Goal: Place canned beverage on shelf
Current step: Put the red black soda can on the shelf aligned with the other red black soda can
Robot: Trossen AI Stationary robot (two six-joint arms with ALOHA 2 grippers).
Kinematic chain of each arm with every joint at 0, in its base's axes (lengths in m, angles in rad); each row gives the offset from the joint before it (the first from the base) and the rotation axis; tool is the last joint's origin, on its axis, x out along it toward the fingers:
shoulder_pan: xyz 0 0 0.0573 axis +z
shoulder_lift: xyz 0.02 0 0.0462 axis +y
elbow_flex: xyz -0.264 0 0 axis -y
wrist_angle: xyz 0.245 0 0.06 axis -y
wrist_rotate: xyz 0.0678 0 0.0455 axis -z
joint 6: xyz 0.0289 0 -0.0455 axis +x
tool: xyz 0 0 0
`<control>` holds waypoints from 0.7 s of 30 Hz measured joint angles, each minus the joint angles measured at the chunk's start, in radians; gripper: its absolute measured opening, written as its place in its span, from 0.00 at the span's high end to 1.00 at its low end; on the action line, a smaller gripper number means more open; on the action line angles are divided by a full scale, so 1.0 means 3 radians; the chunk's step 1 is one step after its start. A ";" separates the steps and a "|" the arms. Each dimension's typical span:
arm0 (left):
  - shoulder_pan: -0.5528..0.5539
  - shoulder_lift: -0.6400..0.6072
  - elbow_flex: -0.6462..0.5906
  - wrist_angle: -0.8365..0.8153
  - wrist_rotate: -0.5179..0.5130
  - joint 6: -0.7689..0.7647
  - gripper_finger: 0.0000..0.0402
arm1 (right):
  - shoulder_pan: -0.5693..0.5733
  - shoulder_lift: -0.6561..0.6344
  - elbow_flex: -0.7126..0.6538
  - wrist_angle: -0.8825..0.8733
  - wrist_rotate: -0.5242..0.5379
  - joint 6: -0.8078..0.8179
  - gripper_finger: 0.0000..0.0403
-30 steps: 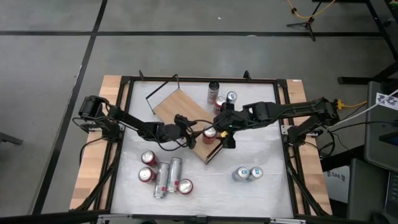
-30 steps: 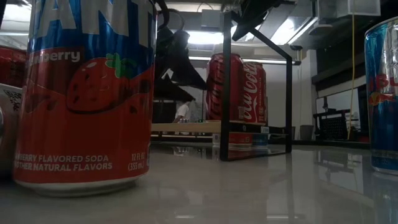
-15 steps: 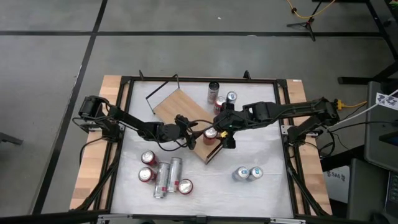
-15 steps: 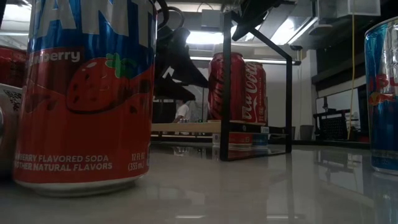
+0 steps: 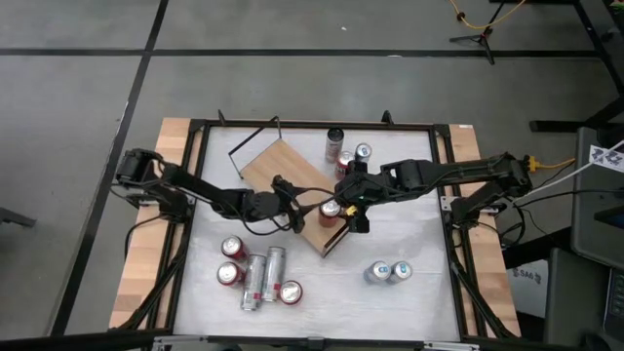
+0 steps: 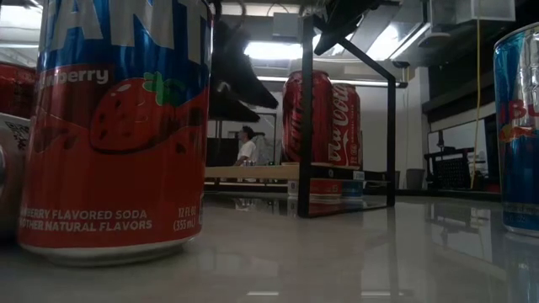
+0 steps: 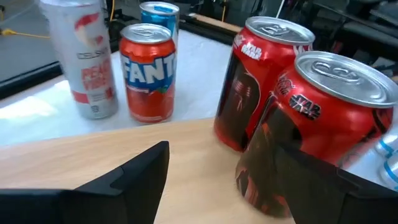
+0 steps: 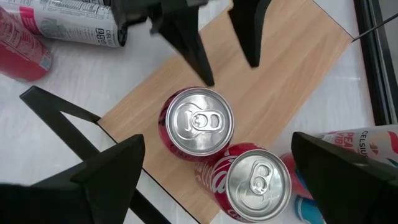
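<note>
On the shelf (image 5: pixel 288 185), we see 2 red cans (image 8: pixel 198 127), both grippers (image 5: pixel 290 195) (image 5: pixel 343 201) released; a Fanta can (image 7: pixel 147 71) stands beyond.

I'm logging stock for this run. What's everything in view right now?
shelf: one, light-brown wood, black wire rails, mid-table
Coca-Cola cans: two, red, upright on the shelf
Celsius can: one, silver, on the table beyond the shelf
Fanta can: one, red, beside the Celsius can
blue can: one, behind the Fanta can
front-left cans: five, red and silver, two lying
front-right cans: two, blue
table: one, white
person: one, in the room behind
left gripper: jaws open, over the shelf
right gripper: jaws open, above the Coca-Cola cans
</note>
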 joint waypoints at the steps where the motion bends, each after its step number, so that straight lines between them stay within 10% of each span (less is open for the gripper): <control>1: -0.0001 -0.0088 0.0000 -0.0132 0.0001 -0.0004 0.31 | 0.0000 0.0000 0.0000 -0.0001 0.0000 0.0000 0.02; 21: -0.0818 -0.2154 -0.0001 -0.2494 0.0201 -0.0750 0.31 | 0.0000 0.0000 0.0000 0.0002 0.0012 -0.0001 0.02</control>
